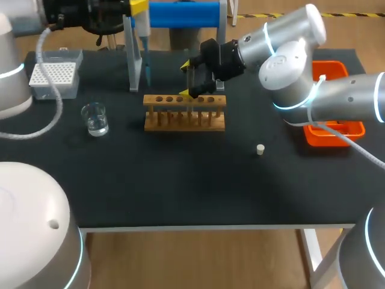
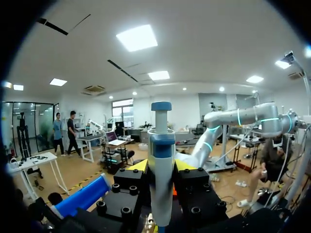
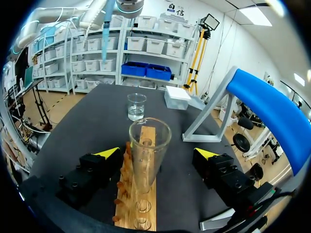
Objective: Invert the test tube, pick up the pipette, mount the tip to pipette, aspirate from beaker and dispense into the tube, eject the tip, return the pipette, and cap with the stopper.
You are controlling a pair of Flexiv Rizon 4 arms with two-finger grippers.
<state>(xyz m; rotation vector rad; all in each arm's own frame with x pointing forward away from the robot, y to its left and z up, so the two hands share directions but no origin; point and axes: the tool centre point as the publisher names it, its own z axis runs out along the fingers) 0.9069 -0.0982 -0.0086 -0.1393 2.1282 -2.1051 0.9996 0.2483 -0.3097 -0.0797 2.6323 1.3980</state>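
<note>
A blue and white pipette (image 2: pixel 161 170) stands between the black fingers of my left gripper (image 2: pixel 161 166), which is shut on it. In the head view that gripper (image 1: pixel 138 8) holds the pipette (image 1: pixel 144 42) above the table's far side, by the stand. A clear test tube (image 3: pixel 146 160) stands mouth up in the wooden rack (image 1: pixel 184 112). My right gripper (image 3: pixel 158 153) is open, with its yellow tips wide on either side of the tube (image 1: pixel 191 79) and touching nothing. It hangs over the rack. A small pale stopper (image 1: pixel 260 149) lies right of the rack.
A glass beaker (image 1: pixel 95 118) with liquid stands left of the rack, and a white tip box (image 1: pixel 54 76) sits behind it. A grey stand with a blue roll (image 1: pixel 183 13) rises at the back. An orange tray (image 1: pixel 329 133) lies at the right edge.
</note>
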